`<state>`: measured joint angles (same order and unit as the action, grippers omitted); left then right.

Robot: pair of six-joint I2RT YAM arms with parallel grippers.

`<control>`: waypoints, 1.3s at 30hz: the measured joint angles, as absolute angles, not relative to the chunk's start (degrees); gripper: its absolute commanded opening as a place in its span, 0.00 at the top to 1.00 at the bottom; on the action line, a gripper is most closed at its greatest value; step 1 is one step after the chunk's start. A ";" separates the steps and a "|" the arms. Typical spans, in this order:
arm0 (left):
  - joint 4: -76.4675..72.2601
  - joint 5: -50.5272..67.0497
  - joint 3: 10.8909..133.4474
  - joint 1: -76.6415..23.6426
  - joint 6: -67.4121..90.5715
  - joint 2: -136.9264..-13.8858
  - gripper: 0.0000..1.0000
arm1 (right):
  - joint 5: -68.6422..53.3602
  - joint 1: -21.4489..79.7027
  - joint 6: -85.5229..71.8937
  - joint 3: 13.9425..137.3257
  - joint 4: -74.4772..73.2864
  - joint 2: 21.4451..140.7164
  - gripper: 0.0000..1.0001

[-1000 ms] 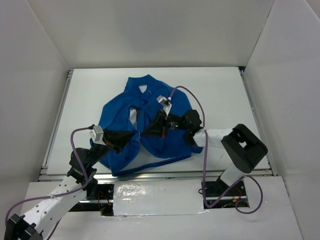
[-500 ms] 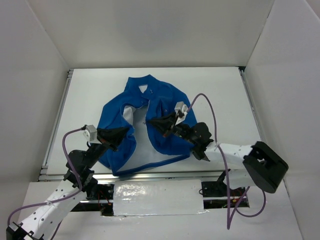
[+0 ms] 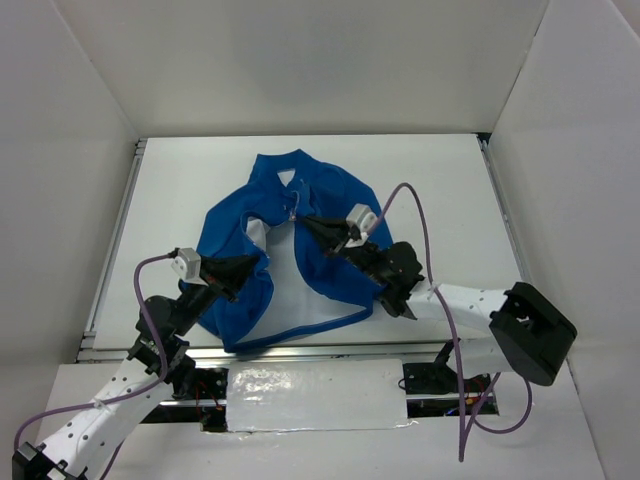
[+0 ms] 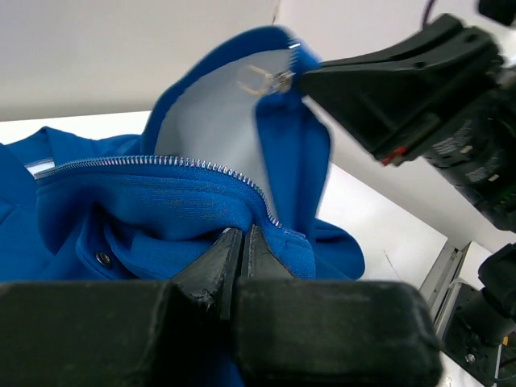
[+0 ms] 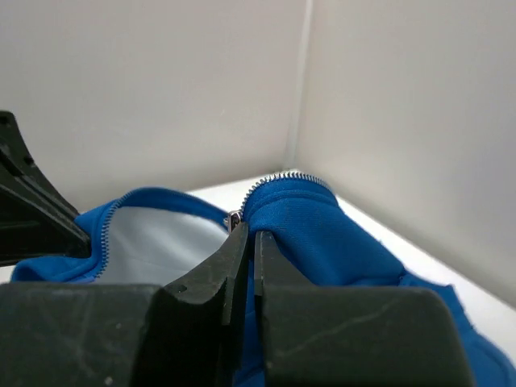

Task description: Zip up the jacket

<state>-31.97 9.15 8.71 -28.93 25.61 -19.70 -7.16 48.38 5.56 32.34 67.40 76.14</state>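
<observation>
The jacket lies open (lining showing), collar at 12 o'clock, hem at 6; the left gripper and right gripper each pinch a zipper edge.

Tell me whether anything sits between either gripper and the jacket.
Nothing visible does. The left gripper and the right gripper are each shut on a front edge of the jacket; between those edges only its own white lining shows.

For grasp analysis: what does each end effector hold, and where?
Both hold the jacket: the left end effector pinches one front edge beside the zipper teeth, the right end effector the other front edge by the slider.
</observation>
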 measured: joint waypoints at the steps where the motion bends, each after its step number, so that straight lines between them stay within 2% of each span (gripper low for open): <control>1: -31.97 9.02 8.71 -28.93 25.61 -19.70 1.00 | -7.29 48.23 6.02 31.29 68.42 74.85 1.00; 12: -31.57 8.80 8.71 -28.93 25.54 -19.73 1.00 | -12.67 48.18 -0.43 23.16 72.23 77.58 1.00; 22: -31.86 9.32 8.71 -28.93 25.56 -19.77 1.00 | -21.80 48.01 -2.13 23.24 72.86 70.94 1.00; 32: -39.16 18.00 9.10 -28.93 27.46 -24.36 1.00 | -33.89 47.29 -12.53 23.18 72.53 69.89 1.00; 34: -39.92 19.57 10.28 -28.93 27.64 -26.17 1.00 | -38.48 47.05 -11.22 26.30 66.59 69.69 1.00; 36: -40.32 19.84 11.03 -28.93 27.68 -26.57 1.00 | -40.58 47.18 -6.02 33.23 54.39 69.73 1.00; 39: -40.29 19.53 11.07 -28.93 27.70 -25.67 1.00 | -31.88 50.06 1.56 37.50 46.85 68.62 1.00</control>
<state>-40.29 19.53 11.07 -28.93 27.70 -25.67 -31.88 50.06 1.56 37.50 46.85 68.62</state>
